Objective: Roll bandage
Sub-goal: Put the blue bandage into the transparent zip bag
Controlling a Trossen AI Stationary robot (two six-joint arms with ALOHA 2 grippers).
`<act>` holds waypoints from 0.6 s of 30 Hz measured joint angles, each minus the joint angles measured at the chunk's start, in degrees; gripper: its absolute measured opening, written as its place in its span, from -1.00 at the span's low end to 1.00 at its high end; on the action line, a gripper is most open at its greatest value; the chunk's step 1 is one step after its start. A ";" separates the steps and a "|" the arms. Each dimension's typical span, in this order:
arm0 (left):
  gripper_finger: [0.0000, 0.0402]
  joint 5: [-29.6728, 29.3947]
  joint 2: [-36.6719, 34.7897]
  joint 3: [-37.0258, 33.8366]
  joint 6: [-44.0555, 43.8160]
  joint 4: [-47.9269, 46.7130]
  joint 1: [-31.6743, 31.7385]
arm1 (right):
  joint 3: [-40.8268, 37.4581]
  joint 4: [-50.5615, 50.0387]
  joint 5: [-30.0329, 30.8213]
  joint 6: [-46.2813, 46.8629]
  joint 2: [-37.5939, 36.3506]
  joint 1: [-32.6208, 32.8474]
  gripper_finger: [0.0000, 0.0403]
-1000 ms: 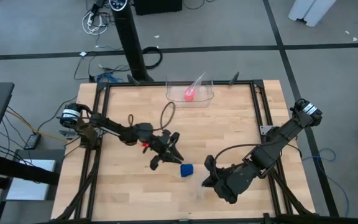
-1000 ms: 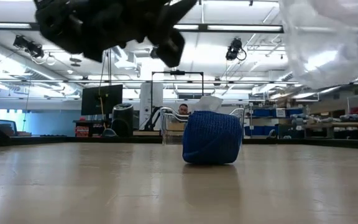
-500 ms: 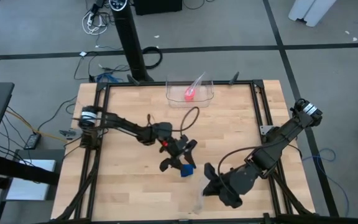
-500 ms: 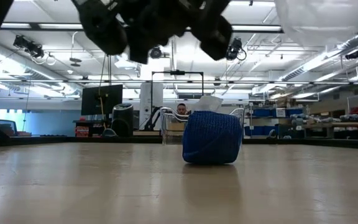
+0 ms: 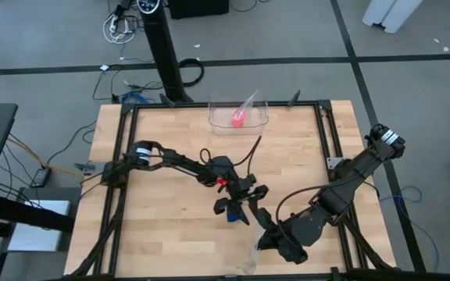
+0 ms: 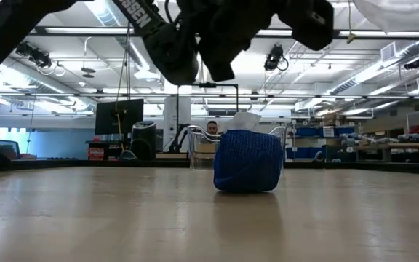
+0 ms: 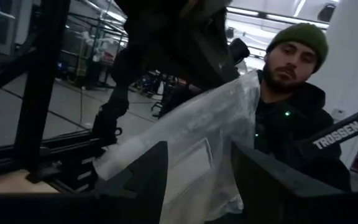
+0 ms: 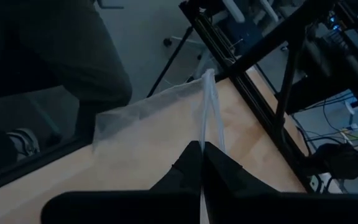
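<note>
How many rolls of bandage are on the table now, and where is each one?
2. The blue bandage stands on the bare wood near the table's middle, under the left gripper. The small pink-red roll lies in the clear container at the far edge. Others may be hidden.

The bandage (image 6: 248,161) is matt woven cloth on a smooth wooden table (image 5: 170,234).

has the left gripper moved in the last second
Yes. In the high view the left gripper has travelled right across the table, from left of the bandage to over it. The bandage has not shifted.
</note>
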 joint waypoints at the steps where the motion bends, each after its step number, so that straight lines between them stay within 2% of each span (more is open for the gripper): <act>1: -0.08 0.57 0.47 0.83 -0.31 -0.13 -0.06 | 0.00 -0.02 0.00 0.00 0.00 0.05 -1.00; 6: -0.11 1.99 2.64 3.43 -0.79 -0.22 -0.13 | -0.01 1.07 0.07 -0.88 0.00 0.30 -1.00; 12: -0.16 2.17 2.74 2.63 3.49 -7.28 1.11 | 0.00 2.26 0.09 -2.60 0.00 0.63 -1.00; 18: -0.16 2.27 2.76 1.41 3.90 -6.86 1.82 | 0.00 2.56 0.15 -2.99 0.00 0.74 -1.00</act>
